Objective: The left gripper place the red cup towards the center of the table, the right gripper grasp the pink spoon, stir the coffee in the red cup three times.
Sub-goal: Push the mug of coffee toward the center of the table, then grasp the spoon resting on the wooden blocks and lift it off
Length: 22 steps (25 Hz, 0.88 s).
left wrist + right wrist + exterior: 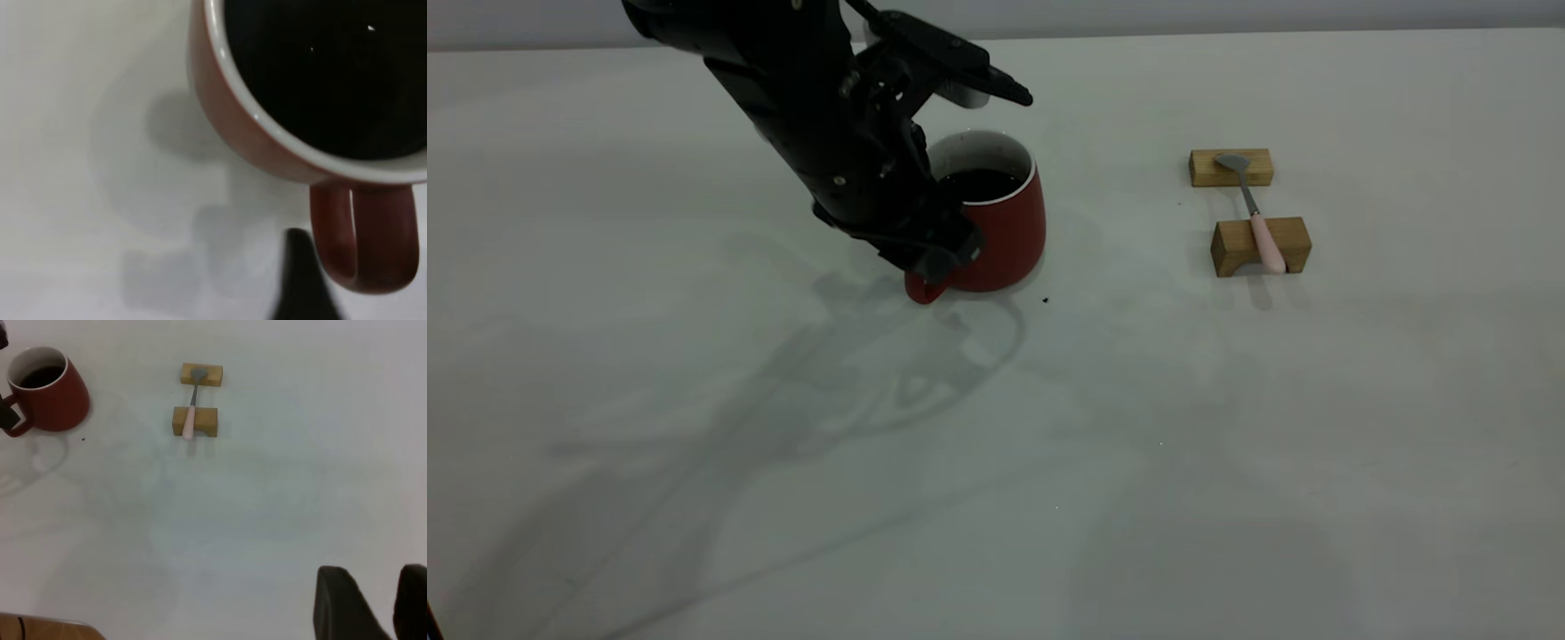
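The red cup (1009, 227) stands on the table (996, 462) a little left of the middle, holding dark coffee (978, 184). My left gripper (943, 260) is down at the cup's handle (377, 243); a black part of it shows right beside the handle in the left wrist view. The rim (267, 130) and coffee (333, 67) fill the upper right of that view. The pink spoon (1260, 222) lies across two wooden blocks to the right of the cup. My right gripper (372, 573) hangs open over bare table, far from the spoon (191, 415) and the cup (57, 397), with nothing in it.
The spoon's bowl rests on the far block (1209, 167) and its pink handle on the near block (1232, 247). A tiny dark speck (1045, 300) lies just right of the cup's base. A wooden table edge (40, 628) shows in the right wrist view.
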Each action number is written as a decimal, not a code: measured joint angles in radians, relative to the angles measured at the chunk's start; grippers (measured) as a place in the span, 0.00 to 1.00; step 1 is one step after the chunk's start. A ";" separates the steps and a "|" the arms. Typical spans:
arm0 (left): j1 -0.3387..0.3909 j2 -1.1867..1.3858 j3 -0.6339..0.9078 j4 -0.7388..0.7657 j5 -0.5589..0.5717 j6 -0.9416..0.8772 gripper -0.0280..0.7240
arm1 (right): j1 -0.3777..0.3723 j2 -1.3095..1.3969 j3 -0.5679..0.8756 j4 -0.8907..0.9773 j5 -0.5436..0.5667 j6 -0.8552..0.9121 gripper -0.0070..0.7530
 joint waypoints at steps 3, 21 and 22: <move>0.007 -0.061 0.000 0.009 0.042 0.019 0.92 | 0.000 0.000 0.000 0.000 0.000 0.000 0.32; 0.011 -0.966 0.000 0.189 0.822 -0.086 0.55 | 0.000 0.000 0.000 0.000 0.000 0.000 0.32; 0.011 -1.005 0.001 0.189 0.848 -0.086 0.53 | 0.000 0.000 0.000 0.000 0.000 0.000 0.32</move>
